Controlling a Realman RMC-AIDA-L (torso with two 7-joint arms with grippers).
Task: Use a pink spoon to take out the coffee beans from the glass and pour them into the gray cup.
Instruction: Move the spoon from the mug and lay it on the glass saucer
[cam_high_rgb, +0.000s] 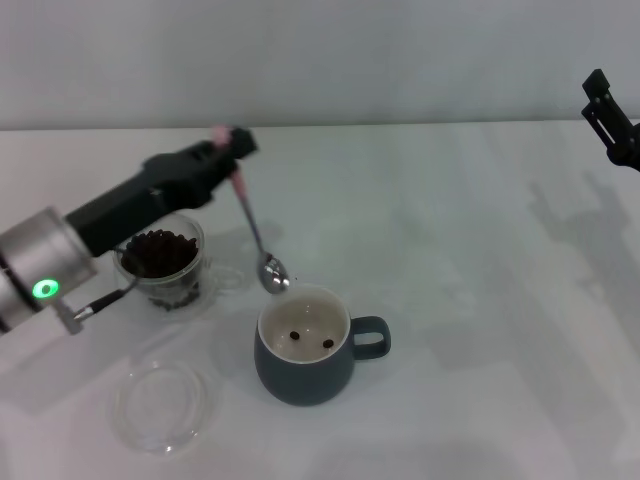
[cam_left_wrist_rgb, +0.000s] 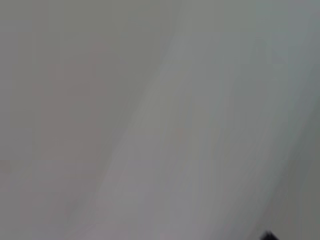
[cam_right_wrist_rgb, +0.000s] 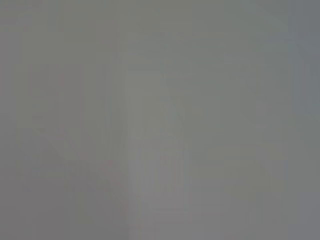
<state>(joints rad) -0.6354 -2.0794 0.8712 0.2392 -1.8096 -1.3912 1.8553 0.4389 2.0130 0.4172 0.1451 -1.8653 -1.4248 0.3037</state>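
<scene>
In the head view my left gripper (cam_high_rgb: 234, 150) is shut on the pink handle of the pink spoon (cam_high_rgb: 256, 236). The spoon hangs tilted, its metal bowl just above the far left rim of the gray cup (cam_high_rgb: 305, 362). Two coffee beans (cam_high_rgb: 327, 345) lie on the cup's cream inside. The glass (cam_high_rgb: 163, 263), full of dark coffee beans (cam_high_rgb: 157, 250), stands left of the cup, partly under my left arm. My right gripper (cam_high_rgb: 610, 120) is parked at the far right edge, away from everything. The wrist views show only blank surface.
A flat clear round glass dish (cam_high_rgb: 160, 405) lies at the front left, in front of the glass. The white table (cam_high_rgb: 480, 300) stretches to the right of the cup. A pale wall stands behind the table's far edge.
</scene>
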